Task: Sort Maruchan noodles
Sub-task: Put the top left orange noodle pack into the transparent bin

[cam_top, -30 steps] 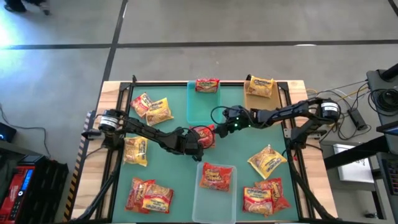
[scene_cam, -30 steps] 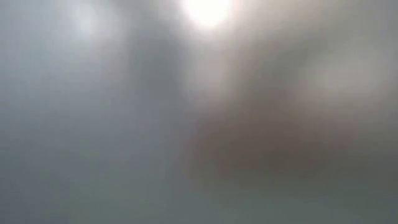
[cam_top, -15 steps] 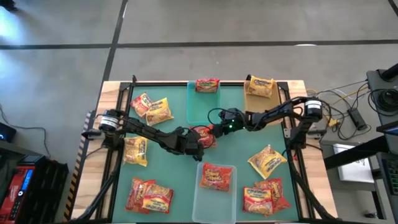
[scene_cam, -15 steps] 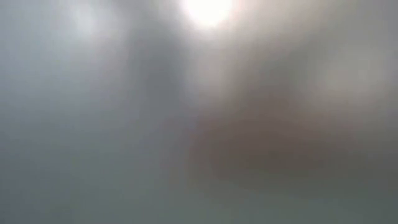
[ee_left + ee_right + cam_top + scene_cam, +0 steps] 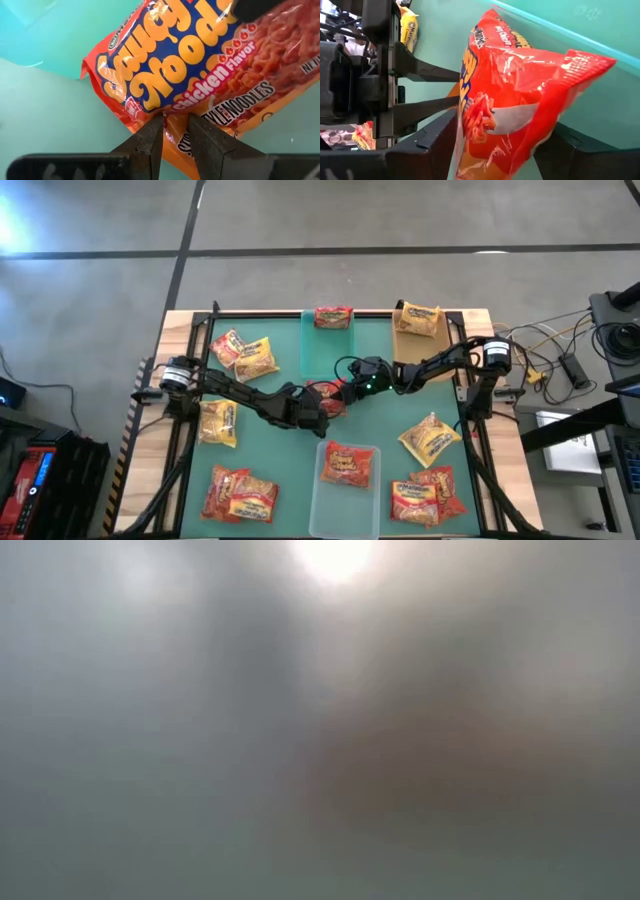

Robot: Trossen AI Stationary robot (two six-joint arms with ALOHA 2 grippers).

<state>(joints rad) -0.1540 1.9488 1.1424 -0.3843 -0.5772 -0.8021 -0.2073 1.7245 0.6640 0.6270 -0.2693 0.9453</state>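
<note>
Red-orange noodle packet (image 5: 200, 70), yellow lettering

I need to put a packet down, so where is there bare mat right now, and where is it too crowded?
Bare mat lies between the left yellow packet and the clear bin, and right of the teal bin below the tan bin. The middle is crowded: left gripper and right gripper both meet at the red packet.

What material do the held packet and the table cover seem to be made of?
Packet: likely thin glossy plastic film; it crinkles, shines, and has a sealed edge. Cover: seems a smooth teal mat, maybe plastic or rubber; no weave shows.
</note>
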